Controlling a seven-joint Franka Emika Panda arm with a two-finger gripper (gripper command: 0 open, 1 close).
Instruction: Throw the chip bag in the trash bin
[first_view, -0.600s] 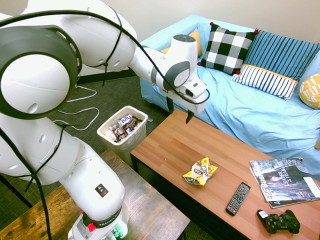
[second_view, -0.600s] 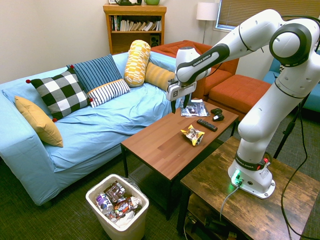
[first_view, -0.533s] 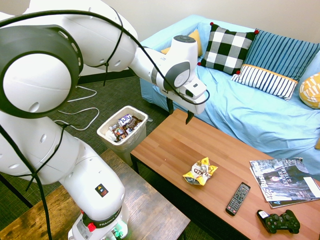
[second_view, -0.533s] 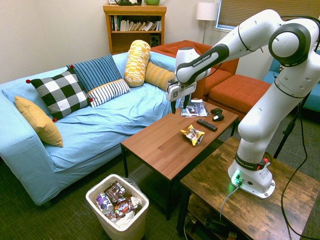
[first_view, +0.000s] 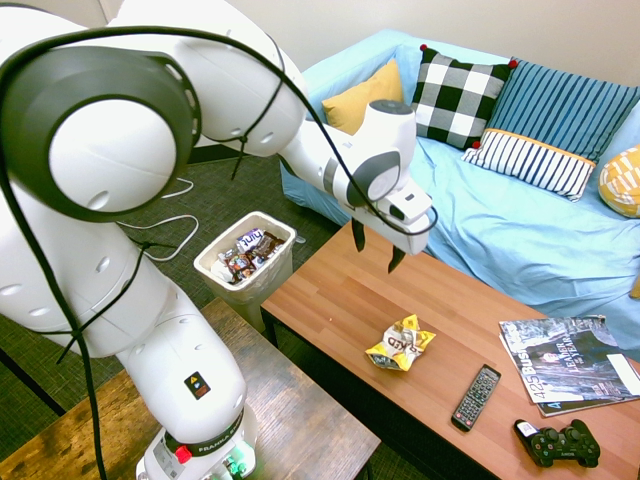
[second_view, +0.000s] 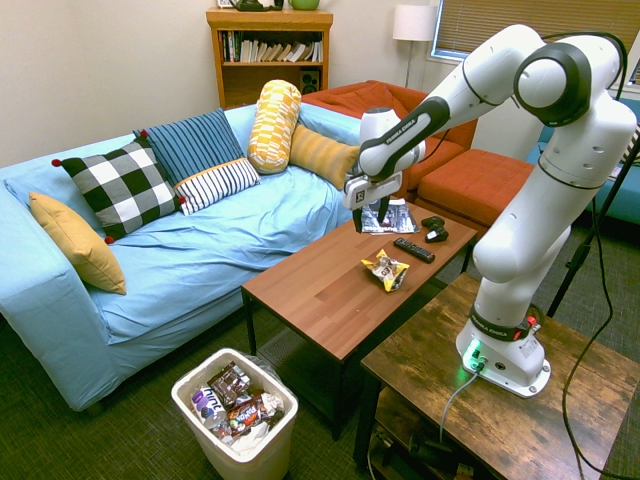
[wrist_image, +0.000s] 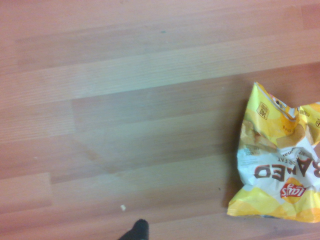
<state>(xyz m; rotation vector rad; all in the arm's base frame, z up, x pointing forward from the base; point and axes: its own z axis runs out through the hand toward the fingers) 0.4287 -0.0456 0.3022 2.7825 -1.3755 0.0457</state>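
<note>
The white arm (second_view: 465, 85) has dark grey rings, a looping black cable (first_view: 235, 42) and a red button (first_view: 183, 454) at six o'clock.

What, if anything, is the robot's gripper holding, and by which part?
Nothing is held: the gripper hangs open above the table, and the chip bag lies on the tabletop, apart from it.

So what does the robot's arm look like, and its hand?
The arm is shiny white with rounded, chunky parts and dark grey rings at the joints. It has "FRANKA EMIKA" written on it, and a black cable loops along it. The hand has a boxy white body and two dark, skinny fingers that get narrower at the ends.
</note>
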